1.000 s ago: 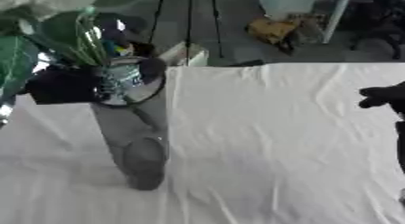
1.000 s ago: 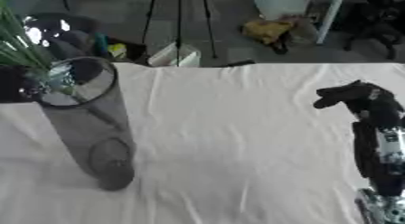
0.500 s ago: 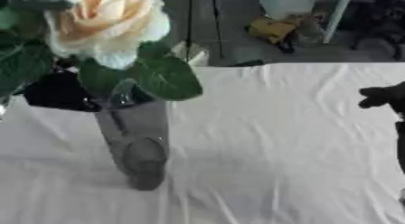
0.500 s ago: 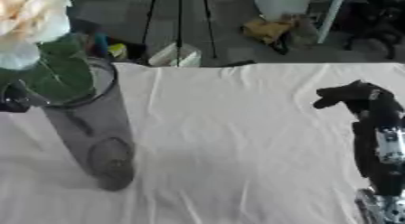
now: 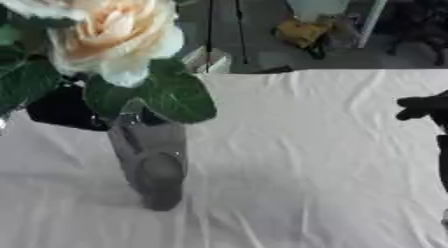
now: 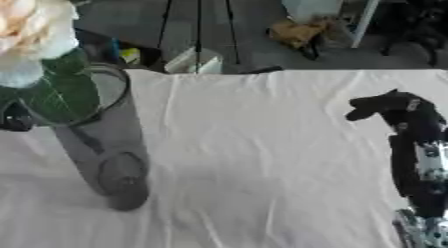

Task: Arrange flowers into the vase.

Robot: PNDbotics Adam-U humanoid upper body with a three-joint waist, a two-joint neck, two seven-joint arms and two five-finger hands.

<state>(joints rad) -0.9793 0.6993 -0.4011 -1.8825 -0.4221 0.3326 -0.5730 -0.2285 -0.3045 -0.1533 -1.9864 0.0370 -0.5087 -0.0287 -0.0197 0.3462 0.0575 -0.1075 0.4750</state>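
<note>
Right robot hand [image 6: 385, 104] raised over the worktop [image 6: 262, 157], fingers curled, grasping nothing; idle, likely parked clear of the work. Well off to its left stands the smoky glass vase [image 6: 109, 157]. Cream rose [image 5: 109, 29] with green leaves [image 5: 175, 97] sits above its mouth; stem seemingly going in, to be seated. Left robot hand: only a dark mass [image 5: 61, 109] left of the vase, leaves covering it; grip cannot be told.

Right hand [image 6: 390, 104] raised at the right edge on an upright forearm, fingers curled with nothing held. Left hand's state indiscernible.
</note>
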